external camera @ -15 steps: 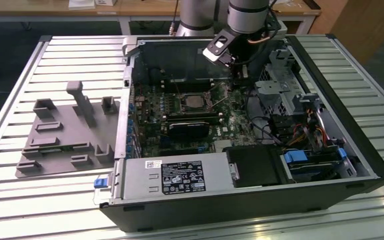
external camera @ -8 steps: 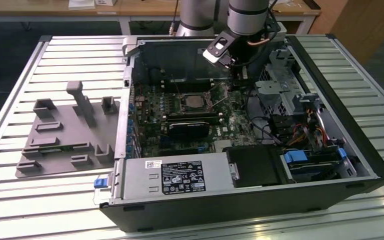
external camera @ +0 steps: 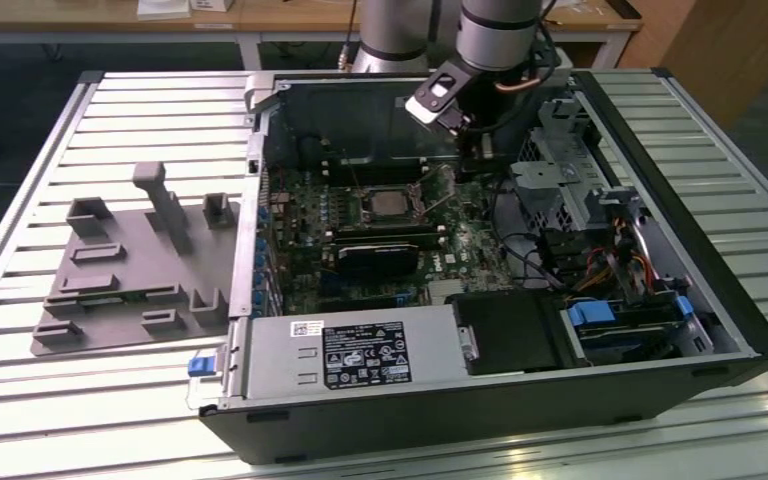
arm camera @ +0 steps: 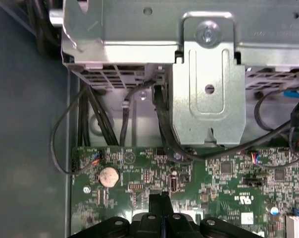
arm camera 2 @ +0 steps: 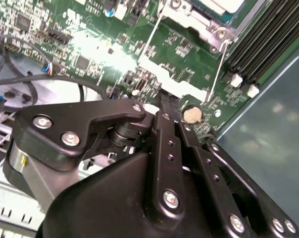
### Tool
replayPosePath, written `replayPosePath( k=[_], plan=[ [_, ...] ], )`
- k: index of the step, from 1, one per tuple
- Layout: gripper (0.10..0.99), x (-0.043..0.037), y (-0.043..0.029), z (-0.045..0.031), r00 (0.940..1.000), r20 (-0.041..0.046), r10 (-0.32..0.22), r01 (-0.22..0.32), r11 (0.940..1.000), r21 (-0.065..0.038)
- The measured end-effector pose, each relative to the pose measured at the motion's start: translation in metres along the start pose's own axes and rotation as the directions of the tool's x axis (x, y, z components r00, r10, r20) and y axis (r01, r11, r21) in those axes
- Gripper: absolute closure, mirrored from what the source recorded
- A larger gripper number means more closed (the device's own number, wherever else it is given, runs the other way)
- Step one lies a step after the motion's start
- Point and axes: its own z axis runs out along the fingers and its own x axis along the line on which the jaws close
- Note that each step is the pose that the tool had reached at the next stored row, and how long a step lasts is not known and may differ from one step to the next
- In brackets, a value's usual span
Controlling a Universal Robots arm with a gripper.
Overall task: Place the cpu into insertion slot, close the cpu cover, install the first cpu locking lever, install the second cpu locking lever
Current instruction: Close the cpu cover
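The cpu lies in the insertion slot on the green motherboard, and its silver top also shows in the second wrist view. The silver cpu cover frames it, lying down flat. One thin wire locking lever stands raised on the slot's side toward the exterior view's right. In the second wrist view two wire levers run out from the socket. My gripper hangs just beyond that raised lever, over the board's edge, fingers pressed together with nothing seen between them.
A metal drive cage and black cables sit close by the gripper. A coin cell lies on the board near the fingertips. Memory slots flank the socket. The power supply is at the case front. A grey fixture stands outside.
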Motion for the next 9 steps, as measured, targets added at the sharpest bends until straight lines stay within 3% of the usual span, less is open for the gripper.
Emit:
replayPosePath(
  k=[7,9],
  plan=[
    [0.984,0.0,0.0018,0.0006,1.0,0.0012,-0.001,0.001,0.9975,0.071],
    [0.984,0.0,0.002,0.0006,1.0,0.0014,-0.001,0.001,0.9967,0.081]
  ],
)
